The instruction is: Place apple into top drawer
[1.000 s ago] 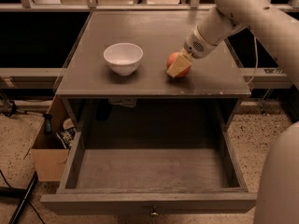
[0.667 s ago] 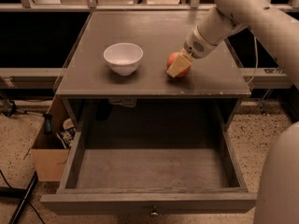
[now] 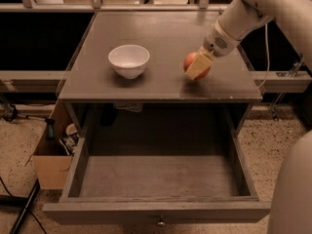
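The red-orange apple (image 3: 188, 61) is held just above the cabinet top (image 3: 161, 33), right of centre near the front edge. My gripper (image 3: 196, 68) comes down from the upper right and is shut on the apple, with one cream finger (image 3: 199, 65) across its front; the other finger is hidden behind it. The top drawer (image 3: 156, 211) is pulled fully open below the cabinet top. Its inside shows bare wood, and its small metal knob (image 3: 160, 223) is at the bottom edge.
A white bowl (image 3: 128, 60) stands on the cabinet top left of the apple. A brown cardboard box (image 3: 51, 167) with odds and ends sits on the floor left of the drawer. My white arm (image 3: 253, 9) crosses the top right.
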You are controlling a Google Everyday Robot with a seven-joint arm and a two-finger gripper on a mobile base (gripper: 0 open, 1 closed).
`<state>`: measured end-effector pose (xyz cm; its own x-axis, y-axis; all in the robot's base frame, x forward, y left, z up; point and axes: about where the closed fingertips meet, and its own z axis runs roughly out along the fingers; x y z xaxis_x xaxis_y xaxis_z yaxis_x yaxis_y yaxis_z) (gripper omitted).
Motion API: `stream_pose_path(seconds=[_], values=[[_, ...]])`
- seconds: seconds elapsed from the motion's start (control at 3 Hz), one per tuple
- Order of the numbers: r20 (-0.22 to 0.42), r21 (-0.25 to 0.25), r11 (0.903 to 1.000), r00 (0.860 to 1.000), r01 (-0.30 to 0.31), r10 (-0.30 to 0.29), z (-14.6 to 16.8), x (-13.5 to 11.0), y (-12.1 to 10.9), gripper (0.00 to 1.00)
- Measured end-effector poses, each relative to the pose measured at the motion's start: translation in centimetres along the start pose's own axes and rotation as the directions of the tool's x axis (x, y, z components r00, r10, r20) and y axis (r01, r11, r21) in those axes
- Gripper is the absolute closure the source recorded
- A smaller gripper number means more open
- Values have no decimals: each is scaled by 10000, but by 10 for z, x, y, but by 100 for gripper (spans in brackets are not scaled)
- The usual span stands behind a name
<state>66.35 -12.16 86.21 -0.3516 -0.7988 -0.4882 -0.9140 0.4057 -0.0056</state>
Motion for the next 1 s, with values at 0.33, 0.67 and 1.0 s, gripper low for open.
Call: stream_pose_path(seconds=[0.33,0.67,1.0], values=[[-165,402,9992,9999,-40,47,-37,25,6,100],[-65,961,9952,9998,-177,184,-79,49,32,100],[75,1116,9917,9980,-636,632,-101,80,79,100]])
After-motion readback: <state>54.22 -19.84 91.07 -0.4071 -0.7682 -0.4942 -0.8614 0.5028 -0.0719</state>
